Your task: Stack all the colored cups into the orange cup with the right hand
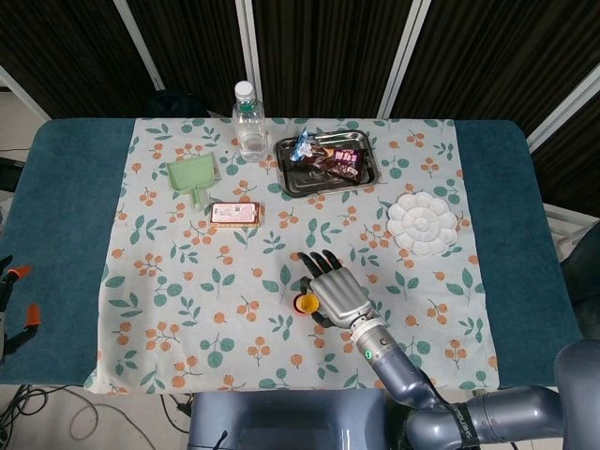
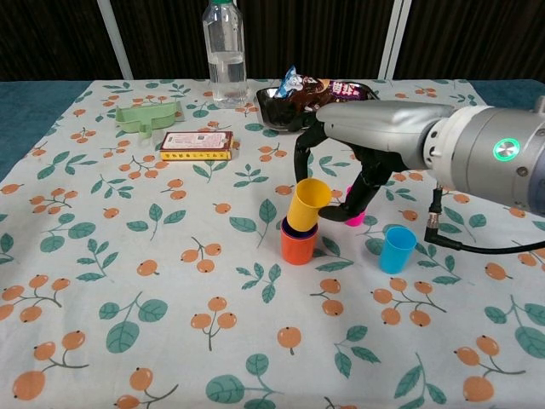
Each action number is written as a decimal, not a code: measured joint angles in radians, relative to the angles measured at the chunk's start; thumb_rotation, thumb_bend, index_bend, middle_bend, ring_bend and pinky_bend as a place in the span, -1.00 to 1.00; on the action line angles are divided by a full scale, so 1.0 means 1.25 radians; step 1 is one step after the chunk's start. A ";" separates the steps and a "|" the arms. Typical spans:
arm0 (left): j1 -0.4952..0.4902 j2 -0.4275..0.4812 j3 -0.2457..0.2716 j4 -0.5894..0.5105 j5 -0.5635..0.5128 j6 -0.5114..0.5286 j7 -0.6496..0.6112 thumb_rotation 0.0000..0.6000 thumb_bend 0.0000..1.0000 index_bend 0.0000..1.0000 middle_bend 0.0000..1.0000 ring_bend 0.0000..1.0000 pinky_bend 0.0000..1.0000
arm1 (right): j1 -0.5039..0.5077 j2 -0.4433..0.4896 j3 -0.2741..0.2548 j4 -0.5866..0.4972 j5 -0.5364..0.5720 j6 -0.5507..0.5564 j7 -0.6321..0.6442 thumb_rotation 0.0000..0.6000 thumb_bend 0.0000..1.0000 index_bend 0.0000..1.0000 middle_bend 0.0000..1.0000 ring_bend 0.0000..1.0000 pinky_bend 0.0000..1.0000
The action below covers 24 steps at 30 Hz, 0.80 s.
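You are seeing: water bottle [image 1: 249, 122] standing upright at the far edge | steel tray [image 1: 325, 165] holding snack packets [image 1: 330, 155] | green scoop [image 1: 193, 176] lying near orange box [image 1: 234, 214] | white palette [image 1: 424, 223] sitting apart

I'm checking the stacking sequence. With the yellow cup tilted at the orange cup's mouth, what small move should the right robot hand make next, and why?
Probably straighten the yellow cup and ease it down. The right robot hand holds it tilted, its base just entering the orange cup, which already holds a dark cup; it isn't seated yet, so releasing now could tip it out.
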 measured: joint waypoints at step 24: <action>0.000 0.000 0.000 0.002 -0.002 0.000 0.002 1.00 -0.07 -0.55 -0.88 -1.00 -0.90 | 0.008 -0.033 0.006 0.056 0.042 -0.039 -0.015 1.00 -0.21 -0.80 -1.00 -1.00 -0.91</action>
